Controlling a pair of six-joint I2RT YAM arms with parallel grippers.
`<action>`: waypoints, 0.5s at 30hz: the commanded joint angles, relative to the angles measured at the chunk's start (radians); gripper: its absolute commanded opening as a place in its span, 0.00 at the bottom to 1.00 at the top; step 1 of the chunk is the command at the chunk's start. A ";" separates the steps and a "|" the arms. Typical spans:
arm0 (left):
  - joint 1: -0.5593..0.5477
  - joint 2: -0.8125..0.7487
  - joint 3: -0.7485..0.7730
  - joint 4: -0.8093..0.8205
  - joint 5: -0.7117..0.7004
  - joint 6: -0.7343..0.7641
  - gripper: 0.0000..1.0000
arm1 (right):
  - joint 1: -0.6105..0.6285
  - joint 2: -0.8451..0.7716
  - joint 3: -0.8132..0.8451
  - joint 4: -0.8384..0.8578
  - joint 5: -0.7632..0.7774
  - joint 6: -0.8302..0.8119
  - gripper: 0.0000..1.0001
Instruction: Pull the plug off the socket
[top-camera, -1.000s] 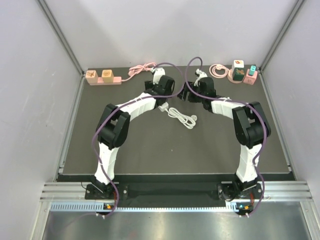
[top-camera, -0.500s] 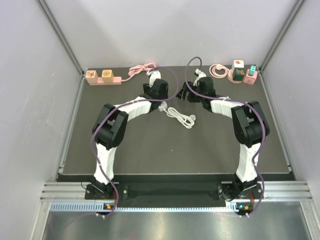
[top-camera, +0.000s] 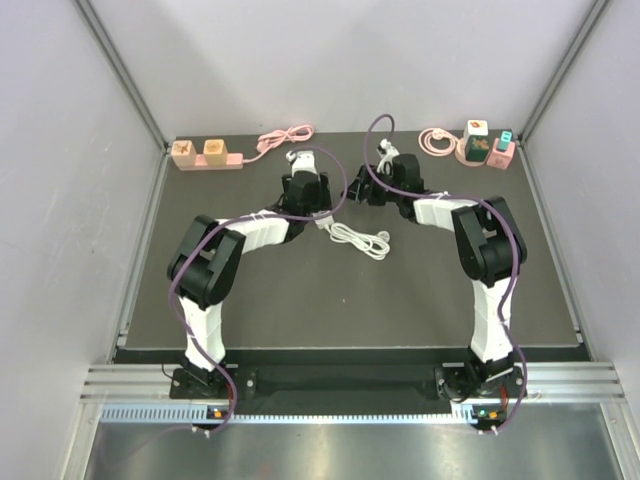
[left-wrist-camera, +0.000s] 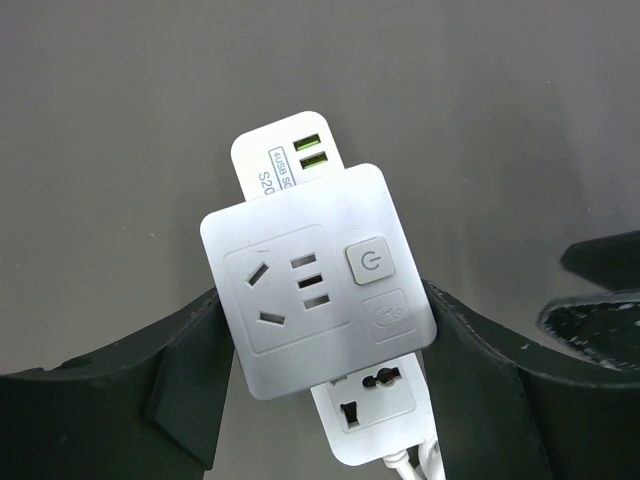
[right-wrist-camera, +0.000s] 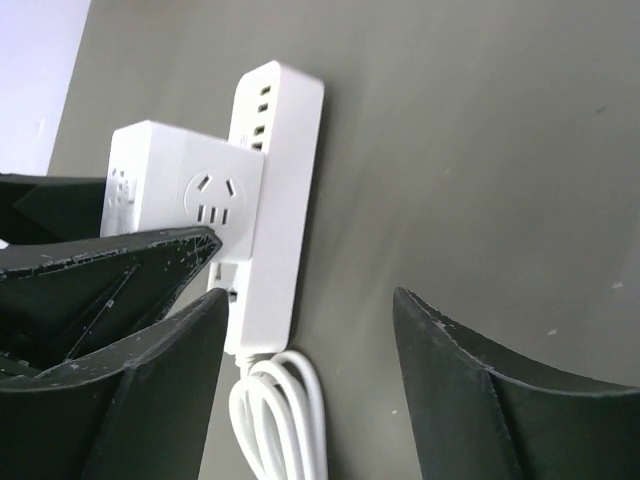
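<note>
Left arm swung outward since 1 s ago. Left gripper (left-wrist-camera: 322, 300): 2 fingers clenched on white cube plug (left-wrist-camera: 315, 275), which is seated in the socket strip (right-wrist-camera: 280, 180) at the table's far centre. Right gripper (right-wrist-camera: 305, 300): jaws closing, still spread beside the socket strip.

Arms: left arm (top-camera: 205, 320) and right arm (top-camera: 486, 320), glossy white shells on the links, bulky black housings at the joints
Cables: purple cable (top-camera: 372, 128) looping loosely along each arm
Bases: black mounts (top-camera: 195, 380), small and squat
Left fingers (left-wrist-camera: 110, 375): matte black, wedge-shaped, broad
Right fingers (right-wrist-camera: 470, 400): matte black, edges speckled with pale scuffs
</note>
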 joint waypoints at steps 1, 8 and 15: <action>-0.002 -0.080 -0.016 0.149 0.022 0.020 0.00 | 0.020 0.015 0.045 0.051 -0.051 0.028 0.66; 0.044 -0.117 -0.124 0.281 0.102 -0.029 0.00 | 0.028 0.054 0.071 0.088 -0.080 0.068 0.63; 0.089 -0.111 -0.133 0.292 0.139 -0.094 0.00 | 0.035 0.051 0.057 0.094 -0.102 0.068 0.64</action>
